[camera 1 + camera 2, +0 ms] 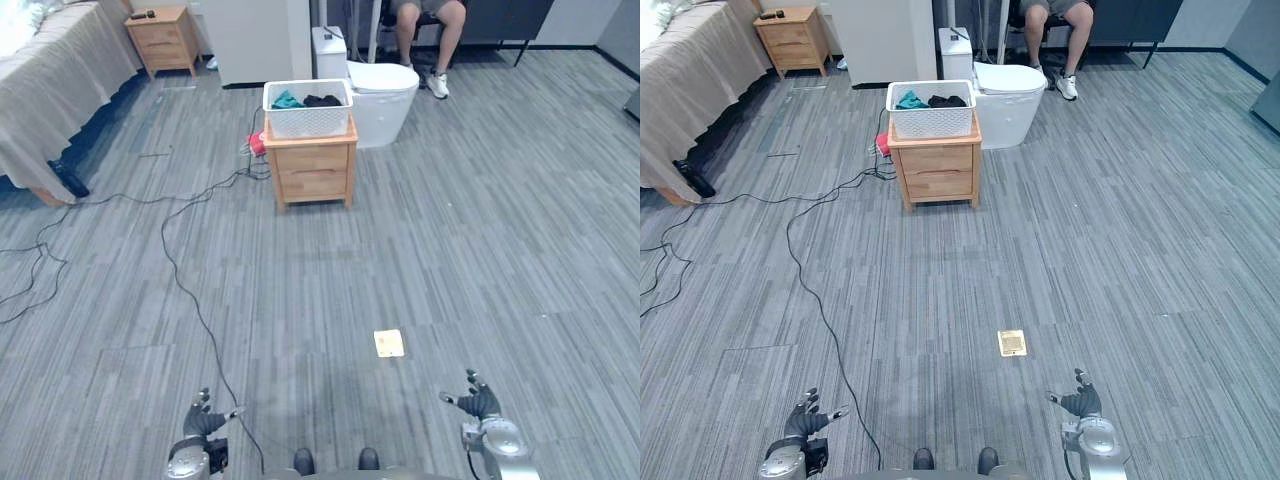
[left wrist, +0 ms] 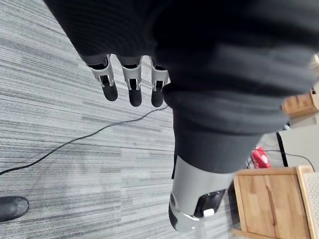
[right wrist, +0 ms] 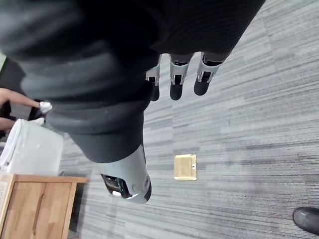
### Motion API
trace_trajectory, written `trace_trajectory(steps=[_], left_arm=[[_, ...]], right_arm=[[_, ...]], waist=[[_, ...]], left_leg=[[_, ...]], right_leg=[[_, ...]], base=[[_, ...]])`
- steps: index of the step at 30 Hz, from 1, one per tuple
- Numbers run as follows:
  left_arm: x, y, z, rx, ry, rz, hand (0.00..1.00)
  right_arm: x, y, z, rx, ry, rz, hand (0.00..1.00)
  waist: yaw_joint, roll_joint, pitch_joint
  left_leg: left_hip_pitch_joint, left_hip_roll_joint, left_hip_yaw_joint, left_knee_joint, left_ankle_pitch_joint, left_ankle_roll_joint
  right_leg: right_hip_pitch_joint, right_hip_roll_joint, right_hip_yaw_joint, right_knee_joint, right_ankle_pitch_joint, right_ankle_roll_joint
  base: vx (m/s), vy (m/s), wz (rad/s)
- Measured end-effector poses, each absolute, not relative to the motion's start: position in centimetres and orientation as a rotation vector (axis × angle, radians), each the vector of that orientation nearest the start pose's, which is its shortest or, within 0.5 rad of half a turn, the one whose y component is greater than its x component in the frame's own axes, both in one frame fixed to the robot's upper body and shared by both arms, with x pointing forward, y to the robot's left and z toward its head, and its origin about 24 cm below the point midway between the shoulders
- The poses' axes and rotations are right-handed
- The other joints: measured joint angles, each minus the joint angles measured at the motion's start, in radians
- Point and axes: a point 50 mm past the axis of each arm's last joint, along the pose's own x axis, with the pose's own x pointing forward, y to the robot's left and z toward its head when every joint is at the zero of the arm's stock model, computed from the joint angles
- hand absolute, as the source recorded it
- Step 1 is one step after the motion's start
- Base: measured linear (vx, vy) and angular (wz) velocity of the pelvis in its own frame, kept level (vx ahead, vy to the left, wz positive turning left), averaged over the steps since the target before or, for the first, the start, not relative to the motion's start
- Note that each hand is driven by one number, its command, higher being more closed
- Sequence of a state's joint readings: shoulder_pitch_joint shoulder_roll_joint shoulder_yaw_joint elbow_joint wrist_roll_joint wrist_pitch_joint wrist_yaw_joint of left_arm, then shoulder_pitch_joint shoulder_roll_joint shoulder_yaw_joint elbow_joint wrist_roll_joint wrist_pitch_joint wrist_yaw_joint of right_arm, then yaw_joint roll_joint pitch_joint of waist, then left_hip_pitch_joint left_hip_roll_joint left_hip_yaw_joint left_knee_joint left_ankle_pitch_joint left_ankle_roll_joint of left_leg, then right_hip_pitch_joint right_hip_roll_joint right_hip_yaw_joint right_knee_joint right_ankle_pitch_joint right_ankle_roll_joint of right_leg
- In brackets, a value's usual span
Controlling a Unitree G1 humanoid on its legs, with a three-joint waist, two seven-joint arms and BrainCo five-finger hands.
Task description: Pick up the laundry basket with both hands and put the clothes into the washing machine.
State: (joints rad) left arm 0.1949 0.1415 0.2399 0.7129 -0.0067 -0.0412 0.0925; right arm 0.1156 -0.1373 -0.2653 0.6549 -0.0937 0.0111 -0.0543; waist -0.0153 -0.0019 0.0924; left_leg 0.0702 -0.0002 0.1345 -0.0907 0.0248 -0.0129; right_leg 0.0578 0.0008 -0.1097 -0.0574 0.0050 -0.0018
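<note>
Two hands: left hand (image 1: 203, 425) and right hand (image 1: 480, 405) hang low at the near edge, well apart, both above the floor (image 1: 450, 250).
Left fingers: the fingers (image 2: 133, 92) are straight and slightly spread, wide, holding nothing, touching nothing.
Right fingers: these fingers (image 3: 175, 87) are just as straight and wide, also holding nothing.
Floor: grey carpet with a fine striped pattern, running from the hands to the far wall.
Plate: a small tan square plate (image 1: 389, 343) set flat in the floor, a little ahead of the hands and nearer the right hand.
Bench: a low wooden bench (image 1: 313, 170) with a drawer front, standing alone in the middle distance, well away from both hands.
Basket: a white basket (image 1: 310, 122) with latticed walls sits upright on top of the bench, covering most of it.
Clothes: clothes lie inside the basket, a teal piece (image 1: 286, 100) on the left and a black piece (image 1: 322, 101) on the right.
Red thing: a small red thing (image 1: 257, 145) on the floor, just left of the bench; what it is cannot be told.
Toilet: a white rounded toilet (image 1: 385, 95) stands just behind and right of the bench.
Person: a seated person's legs and a white shoe (image 1: 437, 84) show beyond the toilet.
Bed: a bed (image 1: 50, 90) under a beige cover along the far left.
Nightstand: a wooden nightstand (image 1: 165, 40) past the bed, at the far left.
</note>
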Motion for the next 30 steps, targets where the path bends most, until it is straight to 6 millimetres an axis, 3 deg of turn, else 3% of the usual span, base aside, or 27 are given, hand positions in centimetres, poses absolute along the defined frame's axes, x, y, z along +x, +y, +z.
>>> trace_trajectory(steps=[9,18,23,25,27,28,29,30], left_arm=[[10.2,25.9,-12.7,0.079,0.88,0.457,0.0],[10.0,25.4,-12.9,0.063,0.89,0.456,0.0],[10.0,25.0,-13.0,0.023,0.885,0.466,0.0],[10.3,24.7,-12.8,0.0,0.866,0.469,0.0],[10.5,24.6,-12.6,-0.01,0.85,0.469,0.0],[10.7,24.5,-12.5,-0.009,0.844,0.465,0.0],[10.8,24.6,-12.5,-0.003,0.841,0.458,0.0],[11.2,24.6,-12.3,0.011,0.832,0.45,0.0]], right_arm=[[14.0,-26.3,-11.1,-0.093,0.803,-0.43,0.0],[13.6,-26.8,-11.2,-0.079,0.811,-0.47,0.0],[13.9,-26.7,-11.2,-0.077,0.813,-0.49,0.0],[14.1,-26.3,-11.4,-0.062,0.821,-0.49,0.0],[13.8,-25.9,-11.7,-0.056,0.841,-0.487,0.0],[14.1,-25.5,-11.7,-0.058,0.837,-0.474,0.0],[14.2,-25.2,-11.7,-0.057,0.835,-0.462,0.0],[14.1,-24.6,-11.9,-0.055,0.842,-0.445,0.0]], waist=[[0.0,0.002,0.001],[0.002,0.006,0.005],[0.006,0.002,0.009],[0.029,-0.013,0.026],[0.031,-0.026,0.041],[0.031,-0.024,0.056],[0.03,-0.022,0.065],[0.025,-0.014,0.083]], left_leg=[[0.005,-0.001,-0.013,0.003,0.0,0.0],[-0.029,-0.004,-0.025,0.0,-0.001,0.0],[-0.08,-0.003,-0.008,0.043,-0.033,0.021],[-0.13,-0.004,0.022,0.159,-0.122,0.03],[-0.14,-0.009,0.02,0.231,-0.189,0.045],[-0.136,-0.005,0.013,0.262,-0.219,0.06],[-0.13,0.0,0.008,0.278,-0.233,0.066],[-0.112,0.009,0.005,0.295,-0.263,0.071]], right_leg=[[0.004,-0.004,-0.017,0.017,-0.015,0.021],[-0.029,-0.006,-0.027,0.023,-0.024,0.012],[-0.082,-0.011,-0.019,0.062,-0.058,0.022],[-0.174,-0.036,0.002,0.243,-0.166,0.061],[-0.229,-0.066,-0.016,0.423,-0.217,0.098],[-0.312,-0.089,-0.034,0.605,-0.204,0.104],[-0.354,-0.096,-0.041,0.689,-0.194,0.108],[-0.403,-0.107,-0.058,0.76,-0.229,0.081]], base=[[-0.01,-0.001,0.03],[-0.05,-0.004,0.04],[0.0,0.001,-0.05],[0.06,0.027,-0.29],[0.09,0.042,-0.13],[0.11,0.048,-0.01],[0.19,0.048,-0.02],[0.21,0.019,-0.01]])
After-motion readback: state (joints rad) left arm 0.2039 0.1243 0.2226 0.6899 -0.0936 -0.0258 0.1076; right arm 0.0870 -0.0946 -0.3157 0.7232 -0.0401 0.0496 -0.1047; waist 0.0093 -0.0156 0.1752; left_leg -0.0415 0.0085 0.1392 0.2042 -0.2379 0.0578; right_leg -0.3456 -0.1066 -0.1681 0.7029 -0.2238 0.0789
